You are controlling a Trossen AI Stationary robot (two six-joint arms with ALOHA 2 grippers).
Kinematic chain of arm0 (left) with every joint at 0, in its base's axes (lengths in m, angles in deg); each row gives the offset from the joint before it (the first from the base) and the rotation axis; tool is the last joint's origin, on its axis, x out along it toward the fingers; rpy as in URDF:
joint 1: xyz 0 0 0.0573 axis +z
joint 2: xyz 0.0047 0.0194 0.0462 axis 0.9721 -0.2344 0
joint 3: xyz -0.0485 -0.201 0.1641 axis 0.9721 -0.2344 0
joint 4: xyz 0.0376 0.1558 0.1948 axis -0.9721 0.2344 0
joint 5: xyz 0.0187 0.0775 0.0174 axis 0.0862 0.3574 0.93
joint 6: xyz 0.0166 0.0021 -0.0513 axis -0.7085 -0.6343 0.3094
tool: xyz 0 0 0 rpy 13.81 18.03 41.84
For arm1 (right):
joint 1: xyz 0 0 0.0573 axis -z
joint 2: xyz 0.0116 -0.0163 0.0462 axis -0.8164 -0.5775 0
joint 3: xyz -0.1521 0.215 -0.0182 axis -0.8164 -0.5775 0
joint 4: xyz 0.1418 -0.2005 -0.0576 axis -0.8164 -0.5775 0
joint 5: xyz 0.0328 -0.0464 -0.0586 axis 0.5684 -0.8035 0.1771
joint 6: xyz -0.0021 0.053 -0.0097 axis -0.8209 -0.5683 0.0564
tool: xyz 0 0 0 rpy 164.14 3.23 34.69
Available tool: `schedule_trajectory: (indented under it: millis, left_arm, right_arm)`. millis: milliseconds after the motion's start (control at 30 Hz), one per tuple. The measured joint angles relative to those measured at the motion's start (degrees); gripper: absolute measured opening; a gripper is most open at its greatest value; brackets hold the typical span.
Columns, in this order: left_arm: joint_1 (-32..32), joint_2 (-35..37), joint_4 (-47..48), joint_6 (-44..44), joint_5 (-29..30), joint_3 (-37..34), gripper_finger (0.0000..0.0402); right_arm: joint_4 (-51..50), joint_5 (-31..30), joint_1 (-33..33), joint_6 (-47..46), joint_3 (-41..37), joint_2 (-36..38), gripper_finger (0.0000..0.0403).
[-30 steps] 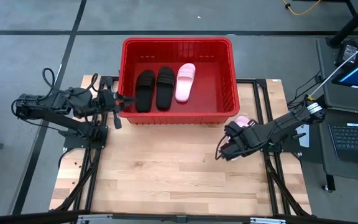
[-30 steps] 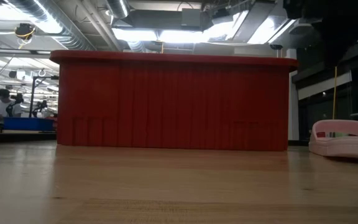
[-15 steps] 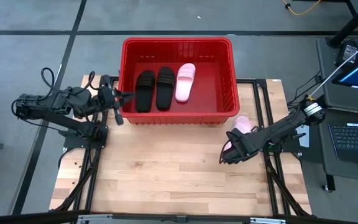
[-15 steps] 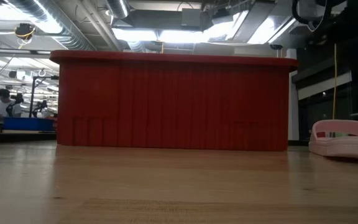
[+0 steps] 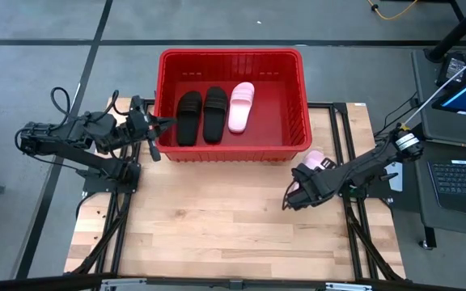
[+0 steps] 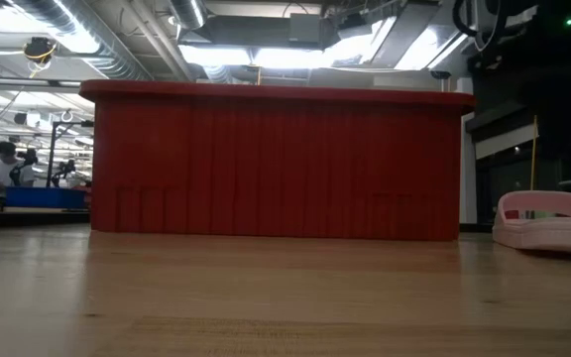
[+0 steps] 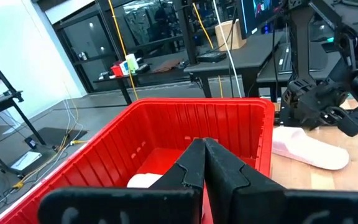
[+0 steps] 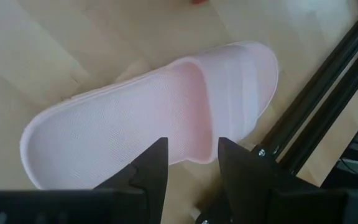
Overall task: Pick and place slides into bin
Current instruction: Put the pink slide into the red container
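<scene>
We see the red bin (image 5: 231, 105) at the far side of the wooden table (image 5: 217, 218), and three slides lie side by side on its floor: two black ones (image 5: 201, 115) and one pink slide (image 5: 241, 106). None of these has moved since a second ago. The fourth slide, the last pink slide (image 5: 315, 160), lies flat on the table just outside the bin's right near corner, and it too rests where it did before.

What has changed is the right arm. A second ago its gripper covered much of that slide; half a second ago it had drawn back toward the table's middle; now the right gripper (image 5: 296, 192) sits again a little nearer the slide, over its near end. From its wrist camera we see its two fingers (image 8: 155, 163) spread apart above the slide's edge near the strap, with nothing between them.

The left gripper (image 5: 154, 132) hangs at the bin's left wall, fingers pressed together and empty; it has turned only slightly over the second.
</scene>
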Motion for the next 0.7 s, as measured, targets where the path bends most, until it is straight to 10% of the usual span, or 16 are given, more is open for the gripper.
schedule_trajectory:
  millis: [700]
  left_arm:
    - [0.0, 0.0, 0.0, 0.0, 0.0, 0.0, 0.0005]
  right_arm:
    - [6.4, 0.5, 0.6, -2.8, -10.7, -0.3, 0.0141]
